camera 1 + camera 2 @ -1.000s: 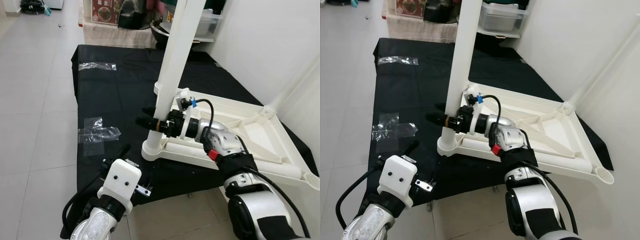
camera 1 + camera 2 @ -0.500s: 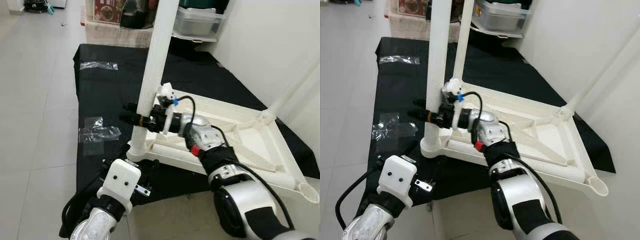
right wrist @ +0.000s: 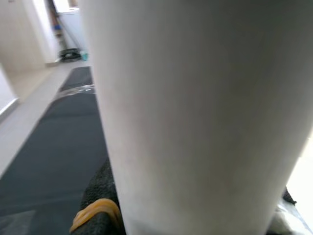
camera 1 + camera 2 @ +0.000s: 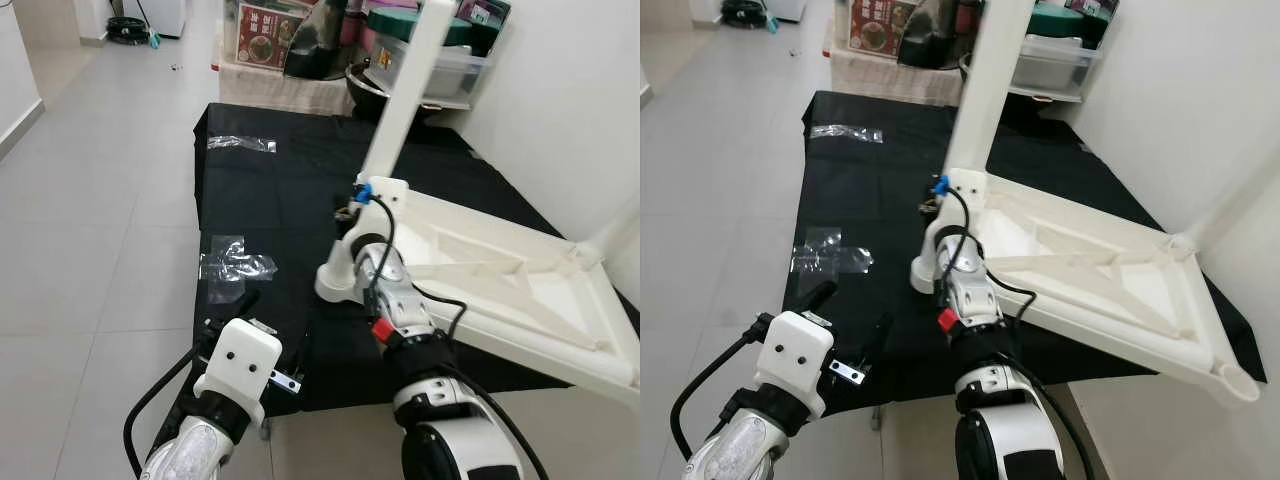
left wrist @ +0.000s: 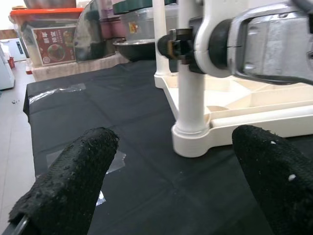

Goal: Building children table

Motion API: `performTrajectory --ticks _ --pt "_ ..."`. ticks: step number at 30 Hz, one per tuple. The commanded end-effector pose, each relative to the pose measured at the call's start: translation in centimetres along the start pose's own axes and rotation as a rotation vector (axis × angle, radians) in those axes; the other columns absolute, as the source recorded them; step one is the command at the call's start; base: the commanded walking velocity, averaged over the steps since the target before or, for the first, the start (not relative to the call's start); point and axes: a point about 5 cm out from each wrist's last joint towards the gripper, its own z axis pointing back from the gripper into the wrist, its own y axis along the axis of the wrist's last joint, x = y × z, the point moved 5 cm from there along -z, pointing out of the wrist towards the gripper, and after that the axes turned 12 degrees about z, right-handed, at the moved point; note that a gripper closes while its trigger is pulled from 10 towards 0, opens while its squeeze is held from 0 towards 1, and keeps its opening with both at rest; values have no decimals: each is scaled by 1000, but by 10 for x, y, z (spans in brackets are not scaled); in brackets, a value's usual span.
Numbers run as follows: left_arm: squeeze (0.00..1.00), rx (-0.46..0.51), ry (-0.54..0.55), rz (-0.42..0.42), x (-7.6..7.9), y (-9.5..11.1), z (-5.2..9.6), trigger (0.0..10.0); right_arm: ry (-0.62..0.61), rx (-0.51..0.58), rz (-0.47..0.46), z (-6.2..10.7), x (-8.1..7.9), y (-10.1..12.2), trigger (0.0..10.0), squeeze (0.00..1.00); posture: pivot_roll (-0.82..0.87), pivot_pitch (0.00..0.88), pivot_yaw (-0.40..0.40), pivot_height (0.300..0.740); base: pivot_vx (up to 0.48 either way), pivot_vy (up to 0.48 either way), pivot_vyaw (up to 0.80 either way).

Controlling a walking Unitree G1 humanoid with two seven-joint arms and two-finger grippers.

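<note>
A white children's table top [image 4: 500,270] lies upside down on a black cloth [image 4: 270,200]. One white leg [image 4: 400,100] stands in its near-left corner socket [image 4: 340,282] and leans to the right. My right gripper [image 4: 350,213] is shut on this leg low down, just above the socket. In the right wrist view the leg [image 3: 195,112] sits tight against a black finger [image 3: 98,196]. My left gripper [image 4: 857,304] hovers open over the cloth's near edge, well short of the leg, its two fingers [image 5: 73,181] wide apart with nothing between them.
Clear tape patches [image 4: 235,268] stick to the cloth. Boxes, bins and a pot [image 4: 300,40] crowd the far end. A white wall [image 4: 560,100] runs along the right, and tiled floor [image 4: 90,200] lies to the left.
The whole picture has shifted, so the camera moved. My right gripper stays on the leg, its forearm now reaching straight ahead rather than from the right. The left gripper holds the same pose.
</note>
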Motion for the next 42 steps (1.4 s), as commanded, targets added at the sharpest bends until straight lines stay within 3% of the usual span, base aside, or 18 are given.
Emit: performTrajectory --ticks 1,2,3,4,8,9,12,13,14,17,22,23,25,29,30,33,39,42 --pt "0 -13 -12 -6 3 -4 -1 10000 75 -80 -123 16 -36 -25 10000 0 142 76 -193 740 0 0 0" --pt "0 -13 -11 -5 2 -4 -1 10000 126 -82 -181 17 -45 -24 10000 122 142 76 -193 740 0 0 0" --pt "0 -13 -11 -5 2 -4 -1 10000 126 -82 -181 17 -45 -24 10000 122 142 76 -193 740 0 0 0" --pt "0 -14 -11 -5 3 -4 -1 10000 179 -83 -222 19 -52 -23 10000 1000 139 73 -200 740 0 0 0" --pt "0 -14 -11 -4 3 -5 -1 10000 201 -51 -273 19 -54 -13 10000 1000 138 66 -197 740 0 0 0" --pt "0 -15 -11 -2 3 -5 -1 10000 245 -13 -287 16 -52 -4 10000 0 139 60 -197 740 0 0 0" --pt "0 -11 -16 2 4 -5 -3 10000 682 29 -303 29 -79 7 10000 0 125 79 -195 740 0 0 0" --pt "0 -8 -19 -3 4 -4 -3 10000 774 23 -278 35 -82 3 10000 0 128 78 -197 740 0 0 0" --pt "0 -8 -19 -3 4 -4 -3 10000 774 23 -278 35 -82 3 10000 0 128 78 -197 740 0 0 0" --pt "0 -2 -23 5 4 -1 -4 10000 1035 5 -190 48 -75 -5 10000 0 123 106 -200 740 0 0 0" --pt "0 -4 -28 11 5 -1 -4 10000 1164 32 -129 54 -71 2 10000 0 119 100 -201 740 0 0 0" --pt "0 -7 -35 5 6 -2 -4 10000 1263 45 -118 59 -71 9 10000 0 112 109 -197 740 0 0 0" --pt "0 -3 -27 20 6 -1 -6 10000 1337 47 -50 63 -76 10 10000 0 109 104 -197 740 0 0 0" --pt "0 -2 -29 24 6 0 -7 10000 1362 62 -2 63 -83 13 10000 0 111 124 -199 740 0 0 0" --pt "0 -2 -31 25 6 0 -7 10000 1348 85 3 60 -91 19 0 0 104 122 -196 740 0 0 0" --pt "0 -5 -31 23 5 -1 -7 10000 1392 123 -17 67 -97 25 0 0 97 136 -185 740 0 0 0" --pt "0 -9 -27 17 3 -3 -9 10000 1300 144 41 60 -103 24 0 0 81 133 -171 740 0 0 0" --pt "0 -11 -9 0 -5 -3 -8 10000 966 148 29 28 -86 28 0 0 92 152 -172 740 0 0 0"
